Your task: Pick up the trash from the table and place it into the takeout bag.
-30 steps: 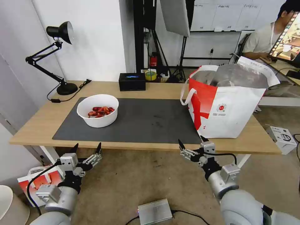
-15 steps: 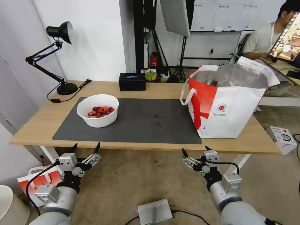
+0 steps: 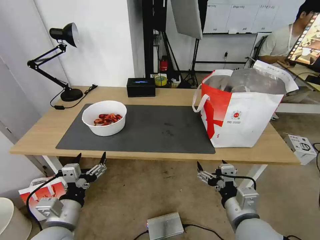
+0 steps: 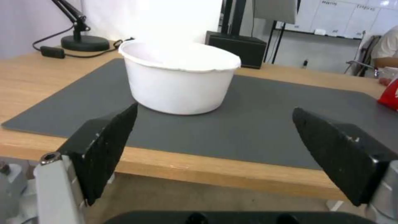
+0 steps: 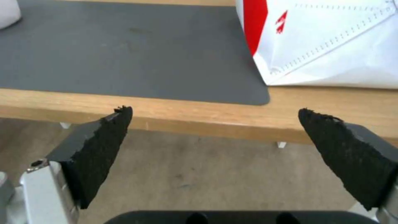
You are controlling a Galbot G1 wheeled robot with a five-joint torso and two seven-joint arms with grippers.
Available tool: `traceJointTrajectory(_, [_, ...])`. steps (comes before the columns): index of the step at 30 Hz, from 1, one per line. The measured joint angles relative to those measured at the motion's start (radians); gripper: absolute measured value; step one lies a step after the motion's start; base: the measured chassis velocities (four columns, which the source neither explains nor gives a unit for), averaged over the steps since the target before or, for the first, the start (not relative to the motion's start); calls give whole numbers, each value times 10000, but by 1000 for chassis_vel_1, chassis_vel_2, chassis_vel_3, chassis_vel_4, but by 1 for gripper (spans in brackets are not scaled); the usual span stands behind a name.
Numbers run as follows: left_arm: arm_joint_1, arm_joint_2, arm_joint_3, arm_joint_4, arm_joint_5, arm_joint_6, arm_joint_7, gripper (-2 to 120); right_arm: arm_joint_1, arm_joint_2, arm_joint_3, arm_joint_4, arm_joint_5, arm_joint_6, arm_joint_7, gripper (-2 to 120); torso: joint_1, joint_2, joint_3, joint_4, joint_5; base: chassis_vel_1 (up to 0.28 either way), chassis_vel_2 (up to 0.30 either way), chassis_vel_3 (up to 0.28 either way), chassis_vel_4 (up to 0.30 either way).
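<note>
Left gripper [image 3: 91,159] stood with its jaws spread wide and nothing between them, held above and in front of the near edge of the table [image 3: 40,136], on the robot's left. In the left wrist view the same left gripper [image 4: 213,123] faced the white bowl [image 4: 181,81] across the table edge, well apart from it.

Right gripper [image 3: 210,165] likewise had its jaws spread and empty, held in front of and a little above the table's near edge on the robot's right. In the right wrist view the right gripper [image 5: 215,113] looked at the edge of the table [image 5: 199,112] and the lower corner of the takeout bag [image 5: 331,46].

The white bowl [image 3: 104,118] sat on the left part of the dark grey mat [image 3: 156,130], holding red crayfish shells [image 3: 107,119]. The takeout bag [image 3: 241,111], white and red with a silver lining, stood upright and open at the table's right end, its near corner overlapping the mat. A black tissue box [image 3: 141,87] rested at the far edge, and a black desk lamp [image 3: 58,60] stood at the far left corner.
</note>
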Motion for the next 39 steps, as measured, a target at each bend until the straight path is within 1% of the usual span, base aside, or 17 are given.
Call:
traceJointTrajectory(19, [85,38,-90,-55,-25,4,3,100,-105,37,-12,10,-5,-23,75,100,0,0,0,0,0,0,0,0,0])
traceJointTrajectory(24, [35,140,-235,-86,-246,21,3,100,-103,37,-12,10,-8,-23,70,100,0,0,0,0,0,0,0,0,0])
traceJointTrajectory(26, [-74,305,-410,-142,-588,159,-121,100,-102,37,-12,10,-10,-23,68,100,0,0,0,0,-1,0,0,0,0])
traceJointTrajectory(27, [-74,305,-410,-142,-588,159,-121,100,-102,37,-12,10,-10,-23,68,100,0,0,0,0,-1,0,0,0,0])
traceJointTrajectory(31, [-355,814,-826,-170,-1331,405,-434,100,-100,36,-12,10,-11,-23,65,100,0,0,0,0,-1,0,0,0,0])
traceJointTrajectory(32, [-355,814,-826,-170,-1331,405,-434,100,-100,36,-12,10,-11,-23,65,100,0,0,0,0,-1,0,0,0,0])
traceJointTrajectory(33, [-435,966,-913,-130,-1519,459,-486,100,-100,36,-12,10,-11,-23,64,100,0,0,0,0,-1,0,0,0,0])
traceJointTrajectory(36, [-881,1793,-1193,151,-2514,678,-753,100,-100,36,-13,10,-12,-23,61,100,0,0,0,1,-1,0,0,0,0])
traceJointTrajectory(37, [-881,1793,-1193,151,-2514,678,-753,100,-100,36,-13,10,-12,-23,61,100,0,0,0,1,-1,0,0,0,0])
traceJointTrajectory(39, [-1330,2353,-1271,397,-3254,899,-1049,100,-99,36,-12,10,-12,-23,59,100,0,0,0,1,-2,0,0,0,0])
